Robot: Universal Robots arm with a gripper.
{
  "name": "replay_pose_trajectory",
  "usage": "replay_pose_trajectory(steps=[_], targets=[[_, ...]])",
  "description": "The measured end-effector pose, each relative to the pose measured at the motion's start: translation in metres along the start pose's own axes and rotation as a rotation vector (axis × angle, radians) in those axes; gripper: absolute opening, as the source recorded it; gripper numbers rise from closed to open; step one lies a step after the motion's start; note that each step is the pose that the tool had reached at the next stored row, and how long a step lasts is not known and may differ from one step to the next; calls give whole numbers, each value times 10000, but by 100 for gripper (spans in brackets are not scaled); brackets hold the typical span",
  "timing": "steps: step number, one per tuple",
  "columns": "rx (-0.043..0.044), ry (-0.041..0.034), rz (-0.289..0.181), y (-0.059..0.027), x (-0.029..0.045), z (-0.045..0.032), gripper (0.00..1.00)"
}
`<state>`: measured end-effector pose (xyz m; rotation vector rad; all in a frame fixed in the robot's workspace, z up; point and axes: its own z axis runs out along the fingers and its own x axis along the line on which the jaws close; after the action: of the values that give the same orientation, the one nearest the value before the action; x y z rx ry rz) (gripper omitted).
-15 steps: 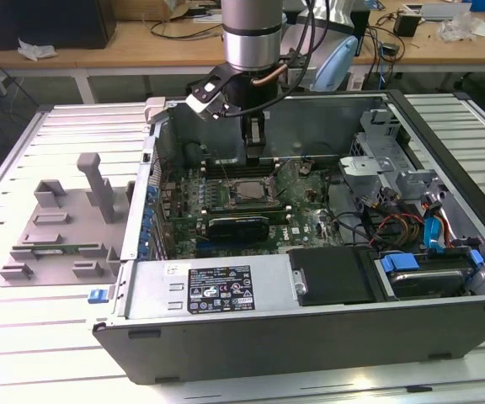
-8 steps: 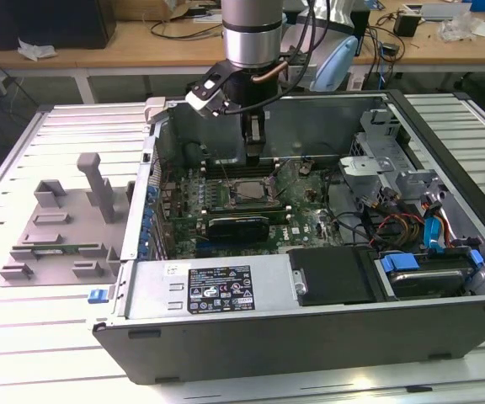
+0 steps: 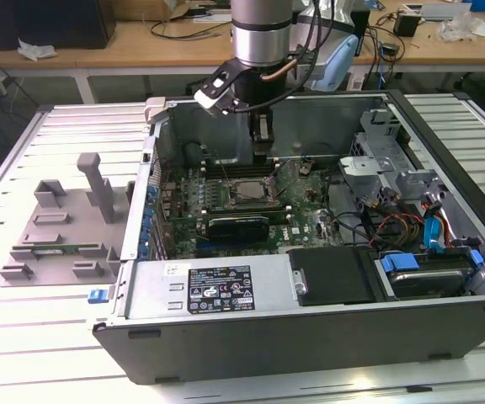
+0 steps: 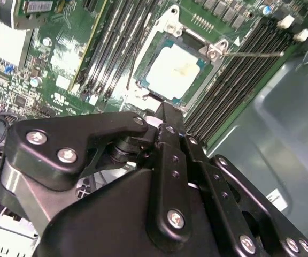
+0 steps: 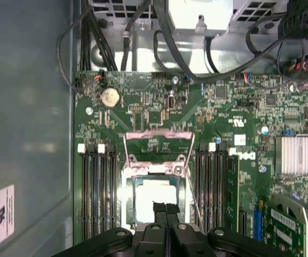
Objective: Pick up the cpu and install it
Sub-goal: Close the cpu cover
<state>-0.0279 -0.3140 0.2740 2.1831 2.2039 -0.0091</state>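
just under the empty, pinched-shut gripper (image 5: pixel 166 206), the cpu (image 5: pixel 152 194) in its socket (image 5: pixel 129 187) (partly hidden)

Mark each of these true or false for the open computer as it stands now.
1. The cpu lies in the motherboard socket. True.
2. The hand is clamped on the cpu. False: its fingers are closed together over the cpu and grip nothing.
3. The retention frame is folded down over the cpu. False: it is swung open, leaving the cpu's silver top bare.
4. The grey tray blocks sit outside the computer case, on the exterior view's left. True.
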Motion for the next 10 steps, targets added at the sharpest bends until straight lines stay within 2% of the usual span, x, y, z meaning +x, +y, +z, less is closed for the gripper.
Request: replay_pose_trajectory(steps=[3,8,10], targets=[[0,0,-1,66,-1,1,11],[0,0,1,231,-2,6,11],[0,-1,1,332,-3,8,11]])
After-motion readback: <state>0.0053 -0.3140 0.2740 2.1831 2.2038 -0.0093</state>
